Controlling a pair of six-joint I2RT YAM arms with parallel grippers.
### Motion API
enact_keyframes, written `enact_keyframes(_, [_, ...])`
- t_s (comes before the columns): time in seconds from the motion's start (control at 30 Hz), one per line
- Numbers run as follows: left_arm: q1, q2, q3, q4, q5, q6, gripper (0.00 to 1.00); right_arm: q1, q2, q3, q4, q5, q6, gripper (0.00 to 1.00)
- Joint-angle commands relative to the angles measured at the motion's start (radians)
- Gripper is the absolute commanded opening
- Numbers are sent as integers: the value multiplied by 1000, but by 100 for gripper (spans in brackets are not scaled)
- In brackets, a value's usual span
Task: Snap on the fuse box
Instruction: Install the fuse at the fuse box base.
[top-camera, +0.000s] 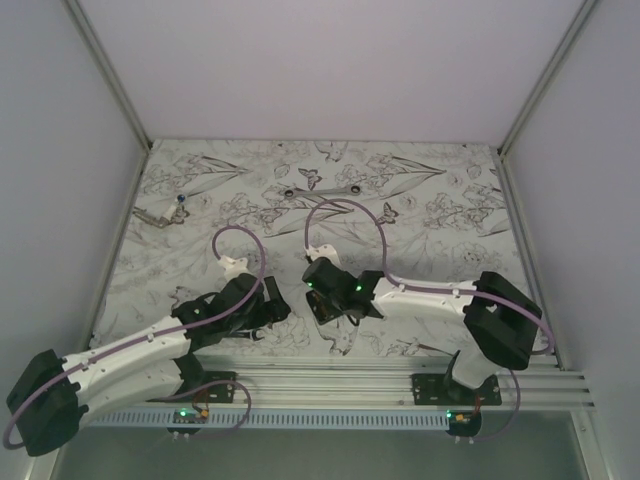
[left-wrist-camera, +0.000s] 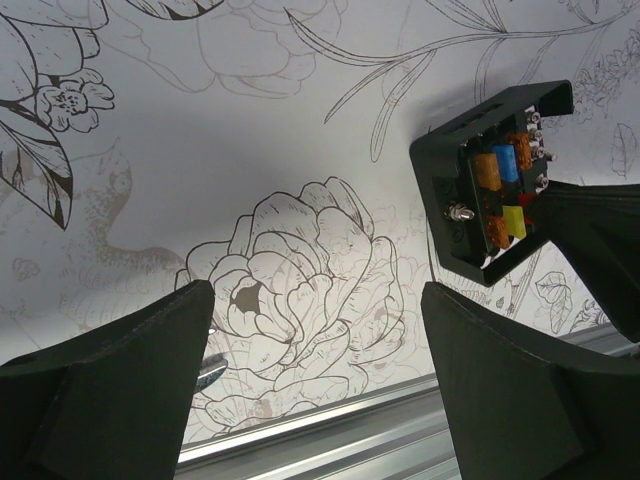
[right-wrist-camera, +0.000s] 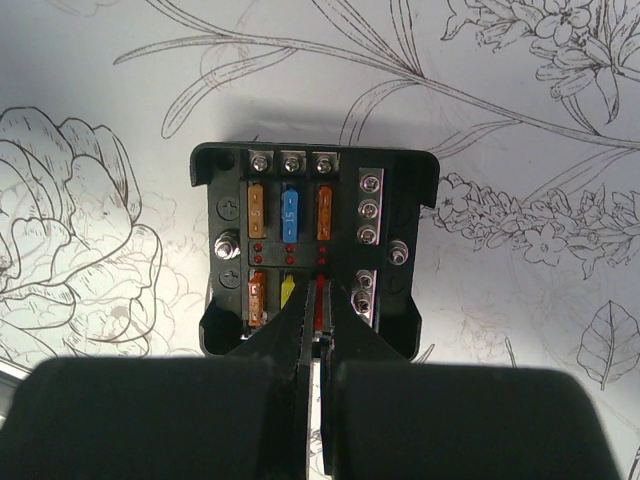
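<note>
Floral-printed tabletop (top-camera: 430, 200) fills the booth. Right gripper (right-wrist-camera: 318, 335) fingers are pinched together at a red fuse (right-wrist-camera: 320, 298) in the near row of the fuse box (right-wrist-camera: 315, 250), which lies face-up near the table's front edge. Left gripper (left-wrist-camera: 315, 335) gapes wide just beside it.

The left arm (top-camera: 135, 350) reaches from the lower left of the top view toward the centre. The left pincer (left-wrist-camera: 315, 300) is spread wide, its fingers (left-wrist-camera: 120, 380) in the bottom corners of the wrist view. The right arm (top-camera: 430, 293) comes in from the lower right, and the right pincer (right-wrist-camera: 318, 335) has its tips pressed together.
</note>
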Motion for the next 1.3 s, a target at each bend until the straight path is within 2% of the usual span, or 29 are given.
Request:
enact_keyframes(0.0, [9, -19, -19, -35, -30, 3, 89, -19, 81, -27, -106, -55, -7, 0])
enact_keyframes(0.4, [10, -31, -22, -42, -39, -1, 89, -6, 21, -196, -45, -59, 46, 0])
enact_keyframes(0.73, [10, -32, -23, -44, -38, -6, 89, -11, 62, -104, -61, -29, 4, 0])
enact_keyframes(1.03, [11, -47, -27, -47, -42, -6, 89, 12, 2, -227, -58, -60, 45, 0])
enact_keyframes(1.27, [11, -43, -23, -46, -35, -7, 89, 22, 51, -157, -62, -37, 19, 0])
